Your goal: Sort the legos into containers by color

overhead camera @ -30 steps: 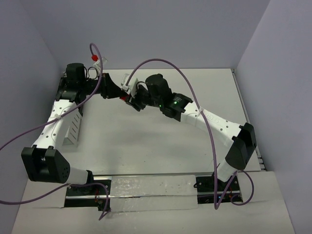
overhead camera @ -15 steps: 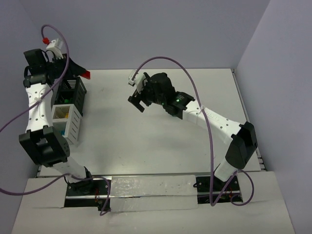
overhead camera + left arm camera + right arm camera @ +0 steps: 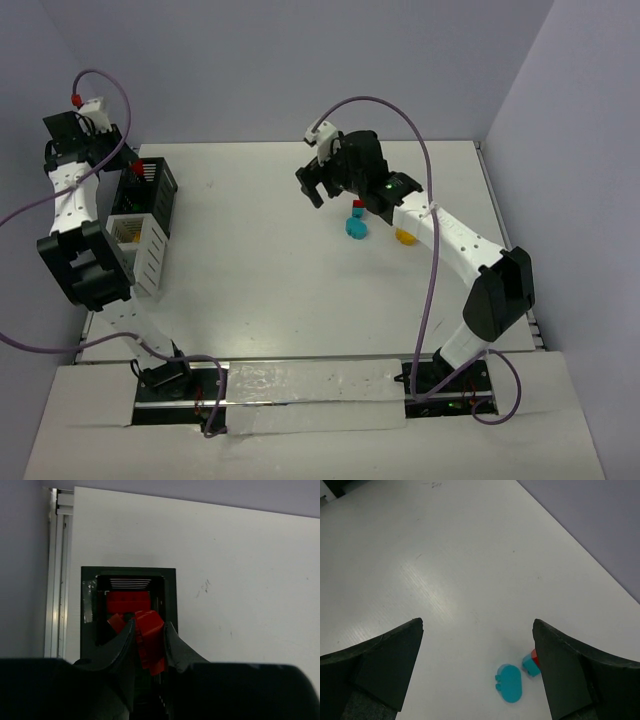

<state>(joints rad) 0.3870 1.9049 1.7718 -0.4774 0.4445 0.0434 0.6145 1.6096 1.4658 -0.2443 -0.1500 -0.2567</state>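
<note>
Red lego [image 3: 150, 642] sits clamped in my left tool [image 3: 149, 626], directly over the black container [image 3: 170, 595] at the table's [image 3: 260, 280] far left corner, where more red pieces [image 3: 127, 601] lie inside. The white container [image 3: 150, 258] touches its near side. My right tool [image 3: 477, 624] hangs over the far middle of the table, jaws wide apart and empty. Below it lie a cyan rounded piece [image 3: 510, 682], a small cyan brick [image 3: 529, 665] touching a red brick [image 3: 535, 656], and a yellow piece [image 3: 405, 237].

table [image 3: 260, 290]: white, matte | walls [image 3: 300, 60]: lilac, closing the table's far side and both flanks | rail [image 3: 54, 570]: pale metal, along the table's edge | scuff [image 3: 205, 586]: small dark mark on the table top | strip [image 3: 315, 385]: glossy, clear, along the table's near edge
</note>
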